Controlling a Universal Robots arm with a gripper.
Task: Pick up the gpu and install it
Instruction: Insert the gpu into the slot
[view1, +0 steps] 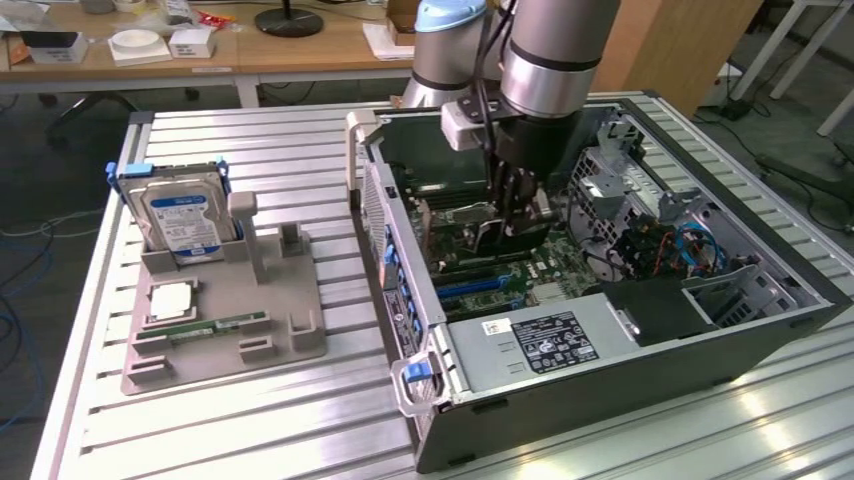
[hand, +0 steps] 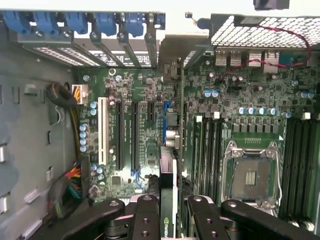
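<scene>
The gpu appears edge-on in the wrist view as a thin black card with a green logo near my fingers. It runs across the green motherboard toward the case's rear slot brackets, in line with a blue slot. My gripper is shut on it, one black finger on each side of the card. In the exterior view the gripper reaches down into the open computer case, low over the motherboard. Whether the card sits in the slot I cannot tell.
On the exterior view's left, a grey fixture holds a silver hard drive with a blue label, a green memory stick and a square chip. Inside the case are the power supply, cables and the CPU socket.
</scene>
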